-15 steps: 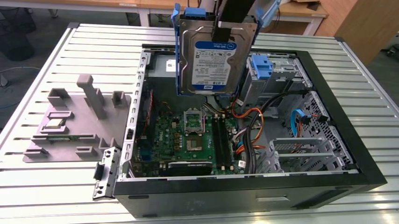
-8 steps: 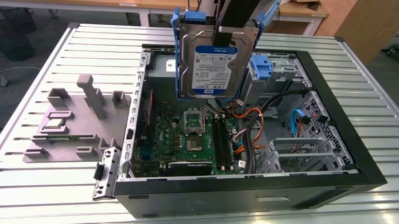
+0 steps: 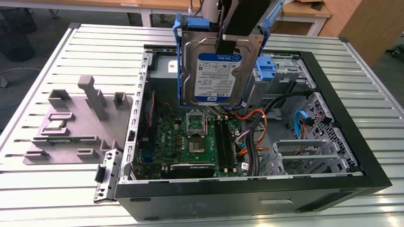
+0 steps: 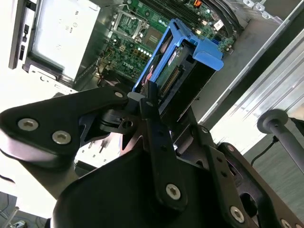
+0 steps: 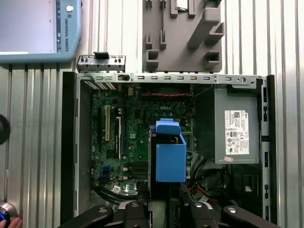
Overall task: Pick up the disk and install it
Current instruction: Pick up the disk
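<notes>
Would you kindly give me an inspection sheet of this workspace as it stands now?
Surface: ribbed metal table carrying an open computer case.
Job's things: disk with blue rails, held on end in the air above the case's circuit board; not yet seated.
Clutter: grey moulded fixture beside the case, on the exterior view's left; small metal bracket by the case's corner.
Grippers: gripper shut on the disk's upper end.
Cables: orange cable and blue cable lying loose inside the case.
Surroundings: wooden desks behind the table.
</notes>
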`<state>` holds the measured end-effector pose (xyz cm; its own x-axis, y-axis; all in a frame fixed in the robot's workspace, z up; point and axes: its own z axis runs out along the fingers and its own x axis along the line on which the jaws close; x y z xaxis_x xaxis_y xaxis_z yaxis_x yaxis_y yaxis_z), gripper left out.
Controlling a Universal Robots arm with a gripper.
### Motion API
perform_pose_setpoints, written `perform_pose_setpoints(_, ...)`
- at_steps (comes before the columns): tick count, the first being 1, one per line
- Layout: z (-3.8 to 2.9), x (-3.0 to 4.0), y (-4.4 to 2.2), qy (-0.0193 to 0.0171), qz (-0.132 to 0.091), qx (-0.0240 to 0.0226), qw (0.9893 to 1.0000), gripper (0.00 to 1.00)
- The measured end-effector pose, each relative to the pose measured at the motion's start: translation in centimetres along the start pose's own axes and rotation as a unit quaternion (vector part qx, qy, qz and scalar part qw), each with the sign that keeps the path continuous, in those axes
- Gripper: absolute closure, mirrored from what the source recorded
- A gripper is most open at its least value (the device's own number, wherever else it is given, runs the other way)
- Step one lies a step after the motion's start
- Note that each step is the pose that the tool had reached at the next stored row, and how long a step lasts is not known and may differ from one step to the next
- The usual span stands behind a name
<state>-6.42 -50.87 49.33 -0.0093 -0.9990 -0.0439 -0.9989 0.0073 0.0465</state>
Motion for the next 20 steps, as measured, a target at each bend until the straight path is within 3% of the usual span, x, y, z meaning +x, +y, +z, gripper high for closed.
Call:
perform_pose_setpoints(14, 0.12, 1.9, -0.02, -0.0001, 0.0, 0.0, 1.0, 0.65)
perform_pose_setpoints(20, 0.13, 2.09, -0.03, -0.0001, 0.0, 0.0, 1.0, 0.65)
